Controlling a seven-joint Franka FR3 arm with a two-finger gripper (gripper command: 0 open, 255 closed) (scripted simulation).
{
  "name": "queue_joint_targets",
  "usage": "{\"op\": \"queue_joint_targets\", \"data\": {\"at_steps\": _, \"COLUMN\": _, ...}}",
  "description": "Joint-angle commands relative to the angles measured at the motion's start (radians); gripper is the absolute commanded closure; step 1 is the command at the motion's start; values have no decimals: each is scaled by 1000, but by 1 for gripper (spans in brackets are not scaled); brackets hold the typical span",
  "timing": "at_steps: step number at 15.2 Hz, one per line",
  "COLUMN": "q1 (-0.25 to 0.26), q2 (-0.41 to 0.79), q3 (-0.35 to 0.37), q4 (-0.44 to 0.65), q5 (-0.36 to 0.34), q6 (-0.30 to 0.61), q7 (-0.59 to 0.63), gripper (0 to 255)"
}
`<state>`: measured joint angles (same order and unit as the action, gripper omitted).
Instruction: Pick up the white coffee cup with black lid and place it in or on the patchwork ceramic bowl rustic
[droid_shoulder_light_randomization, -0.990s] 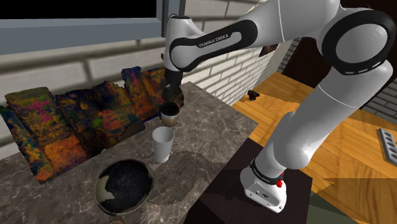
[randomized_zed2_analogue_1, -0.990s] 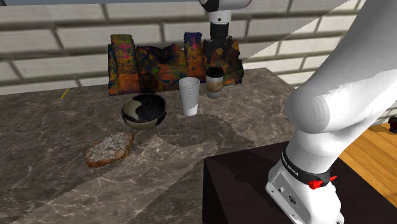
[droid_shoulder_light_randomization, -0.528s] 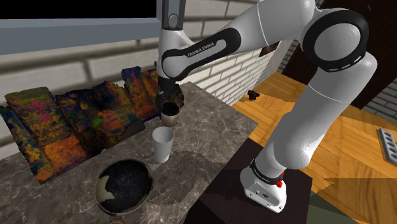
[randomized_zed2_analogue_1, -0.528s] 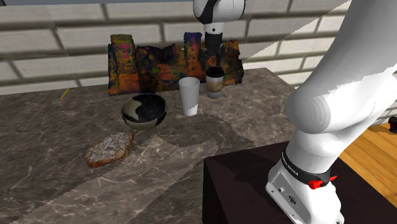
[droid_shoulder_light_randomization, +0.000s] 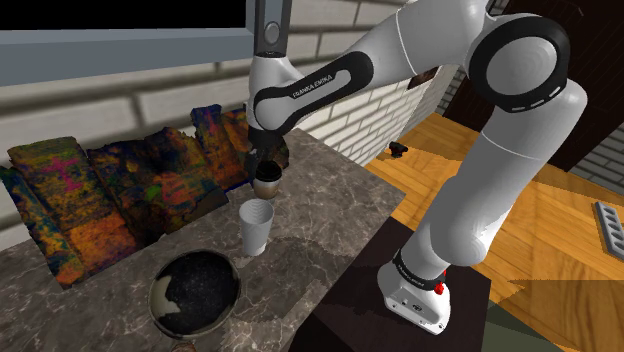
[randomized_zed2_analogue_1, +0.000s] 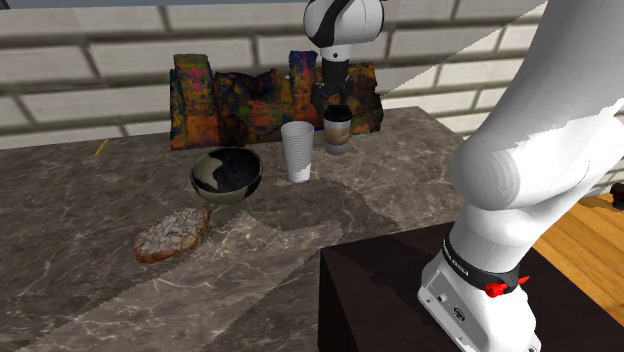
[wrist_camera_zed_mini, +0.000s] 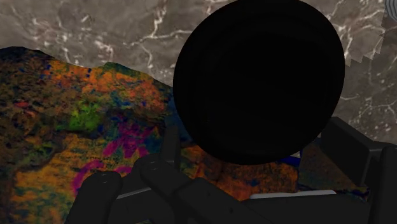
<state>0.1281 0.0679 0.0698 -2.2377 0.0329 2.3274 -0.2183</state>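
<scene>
The coffee cup (droid_shoulder_light_randomization: 266, 181) is pale with a brown sleeve and a black lid, and it stands upright on the marble counter in front of the colourful cloth. It also appears in the second exterior view as the cup (randomized_zed2_analogue_1: 338, 130). My gripper (droid_shoulder_light_randomization: 264, 160) hangs straight over it, fingertips down at lid height. In the wrist view the round black lid (wrist_camera_zed_mini: 259, 79) lies between my fingers (wrist_camera_zed_mini: 354, 156), which stand apart without clasping it, so the gripper (wrist_camera_zed_mini: 261, 162) is open. The dark bowl (droid_shoulder_light_randomization: 195, 292) with pale patches sits nearer the shoulder camera, also visible as the bowl (randomized_zed2_analogue_1: 226, 175).
A plain white ribbed cup (droid_shoulder_light_randomization: 256, 227) stands between the coffee cup and the bowl, close to both. A multicoloured cloth heap (droid_shoulder_light_randomization: 120, 195) lines the brick wall behind. A bread loaf (randomized_zed2_analogue_1: 172, 234) lies near the bowl. The dark stand (randomized_zed2_analogue_1: 400, 300) holds the arm's base.
The gripper has come down and slightly toward the shoulder view's left, from above the coffee cup to lid height. The cup, bowl and white cup have not moved.
</scene>
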Motion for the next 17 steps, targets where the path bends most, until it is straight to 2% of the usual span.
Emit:
{"op": "queue_joint_targets", "data": {"at_steps": 1, "q1": 0, "q2": 0, "q3": 0, "q4": 0, "q5": 0, "q6": 0, "q7": 0, "gripper": 0}}
{"op": "queue_joint_targets", "data": {"at_steps": 2, "q1": 0, "q2": 0, "q3": 0, "q4": 0, "q5": 0, "q6": 0, "q7": 0, "gripper": 0}}
{"op": "queue_joint_targets", "data": {"at_steps": 3, "q1": 0, "q2": 0, "q3": 0, "q4": 0, "q5": 0, "q6": 0, "q7": 0, "gripper": 255}}
{"op": "queue_joint_targets", "data": {"at_steps": 12, "q1": 0, "q2": 0, "q3": 0, "q4": 0, "q5": 0, "q6": 0, "q7": 0, "gripper": 255}}
{"op": "queue_joint_targets", "data": {"at_steps": 17, "q1": -1, "q2": -39, "q3": 0, "q4": 26, "q5": 2, "q6": -65, "q7": 0, "gripper": 255}}
